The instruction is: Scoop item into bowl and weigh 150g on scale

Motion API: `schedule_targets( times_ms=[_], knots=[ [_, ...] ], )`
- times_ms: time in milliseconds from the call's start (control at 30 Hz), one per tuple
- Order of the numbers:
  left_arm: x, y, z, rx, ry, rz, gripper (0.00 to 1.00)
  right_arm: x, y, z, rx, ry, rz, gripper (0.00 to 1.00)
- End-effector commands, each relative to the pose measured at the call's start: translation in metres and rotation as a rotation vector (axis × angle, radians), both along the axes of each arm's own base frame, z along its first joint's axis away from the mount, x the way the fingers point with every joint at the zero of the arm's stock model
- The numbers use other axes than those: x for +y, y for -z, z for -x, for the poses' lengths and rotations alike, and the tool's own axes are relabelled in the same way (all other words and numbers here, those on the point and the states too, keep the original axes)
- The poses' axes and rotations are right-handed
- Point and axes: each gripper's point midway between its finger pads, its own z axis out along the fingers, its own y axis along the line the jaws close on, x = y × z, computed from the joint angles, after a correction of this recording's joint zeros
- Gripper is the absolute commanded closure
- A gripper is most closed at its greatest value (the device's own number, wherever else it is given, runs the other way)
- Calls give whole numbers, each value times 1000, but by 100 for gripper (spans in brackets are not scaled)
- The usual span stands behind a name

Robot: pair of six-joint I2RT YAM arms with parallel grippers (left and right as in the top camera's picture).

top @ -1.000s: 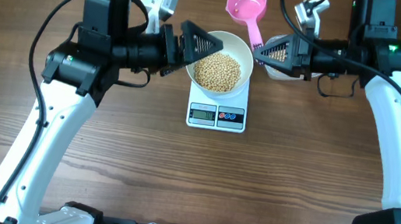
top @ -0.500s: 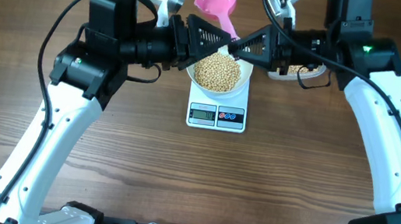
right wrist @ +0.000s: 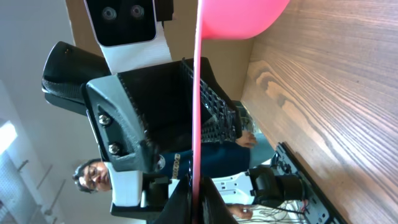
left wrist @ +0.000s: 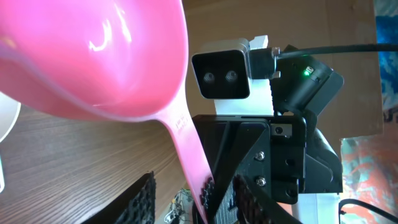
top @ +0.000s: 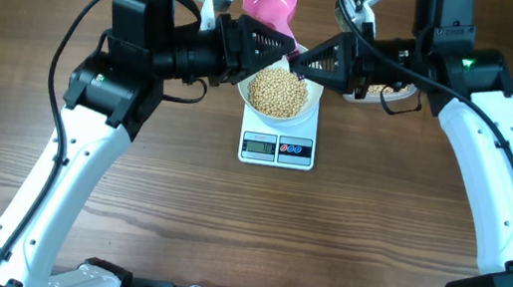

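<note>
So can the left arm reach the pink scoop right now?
Probably yes: the left gripper sits at the handle of the pink scoop, above the bowl, jaws either side, nothing between. The right gripper holds that handle too.

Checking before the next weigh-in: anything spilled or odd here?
No spill: the beans lie in the bowl on the scale. Only oddity: left hand and right hand meet at the handle of the pink scoop.
</note>
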Motion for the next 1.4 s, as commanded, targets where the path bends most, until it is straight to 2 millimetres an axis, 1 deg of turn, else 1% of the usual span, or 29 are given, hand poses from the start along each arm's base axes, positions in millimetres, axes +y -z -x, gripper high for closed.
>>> schedule_targets(
  times_ms=[0, 267, 400, 567, 733, 867, 900, 1000, 1067, 1100, 1133, 1300, 1367],
  knots=[
    [0, 2, -5, 0, -19, -6, 57, 1, -17, 10, -21, -36, -39, 96],
    [2, 2, -9, 10, -45, -4, 63, 1, -17, 11, -10, -39, -42, 96],
    [1, -5, -11, -17, -47, 12, 66, 1, -19, 12, -8, -48, -52, 96],
    [1, -9, -12, -21, -51, 25, 73, 3, -19, 14, -6, -54, -52, 96],
    [1, -8, -13, -21, -57, 23, 75, 10, -20, 19, -16, -77, -54, 96],
    [1, -8, -13, -21, -58, 22, 77, 10, -21, 18, -21, -76, -56, 96],
    [1, -8, -13, -21, -57, 22, 79, 10, -21, 17, -22, -75, -56, 96],
    [1, -8, -13, -21, -57, 22, 82, 11, -22, 17, -20, -74, -58, 96],
    [1, -8, -13, -21, -58, 22, 89, 11, -22, 16, -24, -74, -59, 96],
    [1, -8, -13, -21, -57, 22, 94, 11, -22, 16, -24, -74, -59, 96],
    [1, -9, -13, -21, -58, 22, 96, 11, -22, 16, -24, -74, -59, 96],
    [2, -8, -14, -17, -62, 23, 96, 11, -22, 15, -30, -70, -55, 96],
    [2, -8, -14, 6, -69, 32, 96, 11, -19, 12, -35, -55, -42, 92]
  ],
)
